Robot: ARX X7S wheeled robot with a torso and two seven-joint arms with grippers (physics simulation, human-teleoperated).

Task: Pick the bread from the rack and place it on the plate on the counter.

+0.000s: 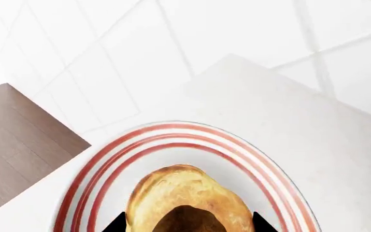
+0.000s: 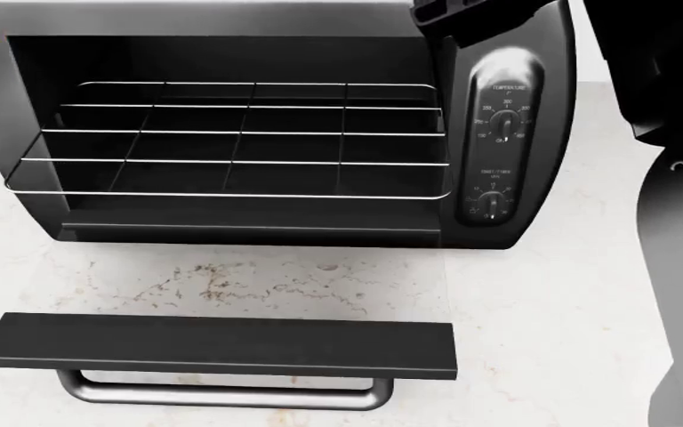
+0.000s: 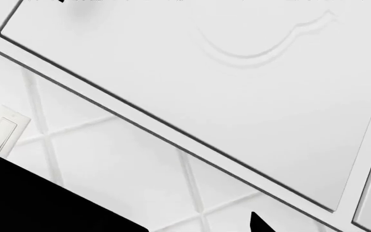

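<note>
Bread (image 1: 189, 195) sat over the plate (image 1: 102, 164) in the left wrist view, its golden crust filling the middle of the red-ringed rim, with a darker brown patch at the near edge. Two black fingertips (image 1: 116, 223) of the left pincer (image 1: 189, 224) flanked the bun on either side; whether they were clenched on it or had let go could not be told from that view. The plate rested on the white desk (image 1: 314, 121), near its corner, with brown floor beyond the edge.

From the head view, the rack (image 2: 229, 142) stood bare inside the black toaster oven (image 2: 514, 133), and the oven door (image 2: 217, 345) lay flat and open on the speckled desk.

The right wrist view showed white cabinet panels and tiled wall, with one black tip of the right pincer (image 3: 258, 223) at the edge; its state could not be told.
</note>
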